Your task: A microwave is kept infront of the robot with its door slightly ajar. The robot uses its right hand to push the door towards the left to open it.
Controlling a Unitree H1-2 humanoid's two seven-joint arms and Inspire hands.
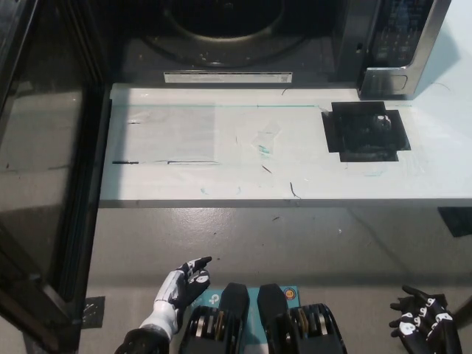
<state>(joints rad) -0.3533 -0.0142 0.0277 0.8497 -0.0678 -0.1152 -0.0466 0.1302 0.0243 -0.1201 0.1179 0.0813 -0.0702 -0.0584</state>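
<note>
The microwave (383,44) stands at the back of the white table (243,155), its dark cavity with the round turntable (221,18) exposed. Its glass door (44,169) is swung wide to the left, reaching past the table's front edge. My black right hand (424,321) hangs low at the bottom right, far from the door, fingers spread and holding nothing. The white left hand (181,284) rests at the lower left below the table edge, fingers apart and empty.
A black square patch (366,130) lies on the table right of centre, in front of the microwave's silver control panel (402,29). Grey floor (295,243) shows between the table edge and my body. A dark object (457,220) sits at the right edge.
</note>
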